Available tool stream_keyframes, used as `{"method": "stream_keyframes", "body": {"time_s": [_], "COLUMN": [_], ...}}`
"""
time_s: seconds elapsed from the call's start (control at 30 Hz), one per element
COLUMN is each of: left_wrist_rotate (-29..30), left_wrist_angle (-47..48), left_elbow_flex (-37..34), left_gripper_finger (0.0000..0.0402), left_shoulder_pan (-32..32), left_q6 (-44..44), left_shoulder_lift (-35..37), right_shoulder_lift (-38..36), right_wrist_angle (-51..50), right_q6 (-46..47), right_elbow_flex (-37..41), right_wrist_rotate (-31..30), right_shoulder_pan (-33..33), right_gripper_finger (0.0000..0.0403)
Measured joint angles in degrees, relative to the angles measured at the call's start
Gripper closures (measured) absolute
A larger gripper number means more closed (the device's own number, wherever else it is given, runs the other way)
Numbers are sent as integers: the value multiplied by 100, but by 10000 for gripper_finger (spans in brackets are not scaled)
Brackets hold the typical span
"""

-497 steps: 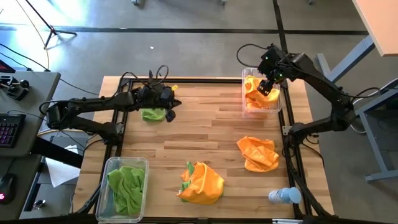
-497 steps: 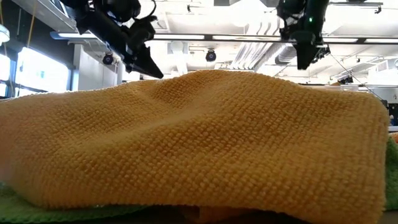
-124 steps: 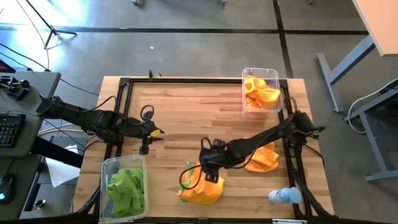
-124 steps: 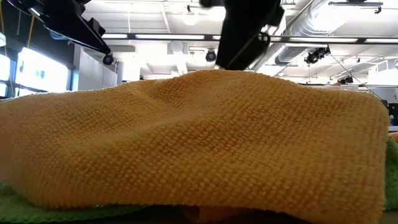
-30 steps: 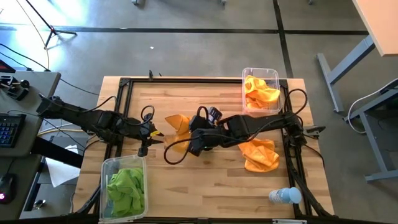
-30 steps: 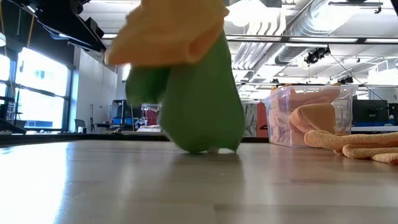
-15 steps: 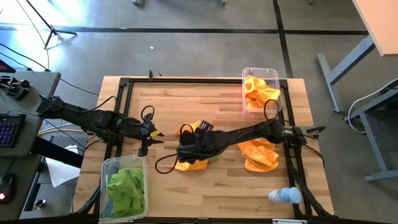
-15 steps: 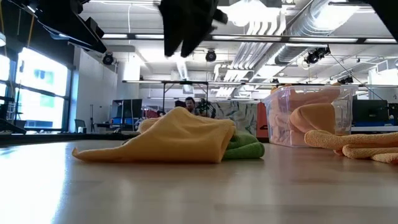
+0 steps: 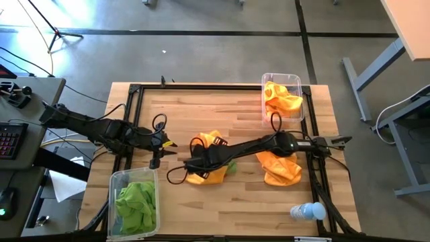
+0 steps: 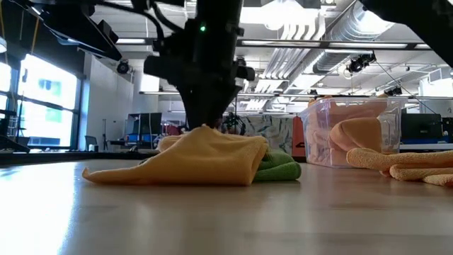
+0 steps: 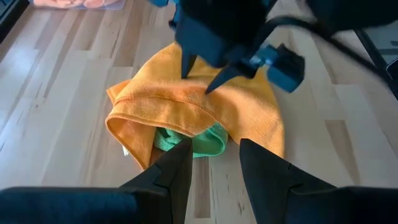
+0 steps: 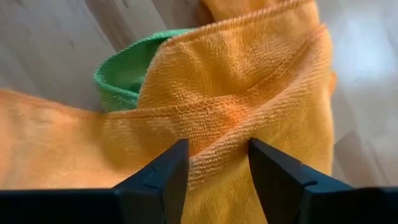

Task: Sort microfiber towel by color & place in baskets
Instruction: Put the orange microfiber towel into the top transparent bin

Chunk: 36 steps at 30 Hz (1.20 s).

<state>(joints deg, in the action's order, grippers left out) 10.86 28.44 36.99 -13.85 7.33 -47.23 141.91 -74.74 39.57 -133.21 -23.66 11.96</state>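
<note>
Right gripper (image 12: 213,163) straddled the orange towel (image 9: 207,168) with jaws parted, probably to peel it off the green towel (image 11: 189,140); left gripper (image 9: 166,143) waited, jaws parted.

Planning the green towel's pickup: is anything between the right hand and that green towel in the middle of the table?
Yes. An orange towel is draped over the green towel, which only peeks out at its edge. The right hand, fingers apart, is down on the orange one.

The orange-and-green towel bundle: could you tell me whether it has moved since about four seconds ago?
Yes. The towel bundle now lies nearer the table's middle, farther from the bottle and the near edge.
</note>
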Motion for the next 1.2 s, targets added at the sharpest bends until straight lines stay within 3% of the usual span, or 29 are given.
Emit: {"method": "stream_keyframes", "body": {"time_s": [0.1, 0.27, 0.47, 0.93, 1.2], "left_wrist_rotate": [83, 128, 130, 128, 130], "left_wrist_angle": [-2, 0, 0, -2, -12], "left_elbow_flex": [0, 0, 0, 0, 0], "left_gripper_finger": [279, 279, 279, 279, 279], "left_shoulder_pan": [0, 0, 0, 0, 0], "left_q6": [-2, -3, -70, -157, -157], "left_shoulder_lift": [0, -1, -1, 0, -1], "right_shoulder_lift": [75, -8, -734, -2995, -3585], "right_wrist_angle": [-32, -204, -342, -250, -509], "right_q6": [54, 44, 180, 165, -404], "right_elbow_flex": [0, 0, 2, -4, -4], "right_wrist_rotate": [241, 335, -84, -3122, -3932], "right_shoulder_pan": [-72, -115, -23, 518, 250], "right_gripper_finger": [276, 387, 399, 402, 402]}}
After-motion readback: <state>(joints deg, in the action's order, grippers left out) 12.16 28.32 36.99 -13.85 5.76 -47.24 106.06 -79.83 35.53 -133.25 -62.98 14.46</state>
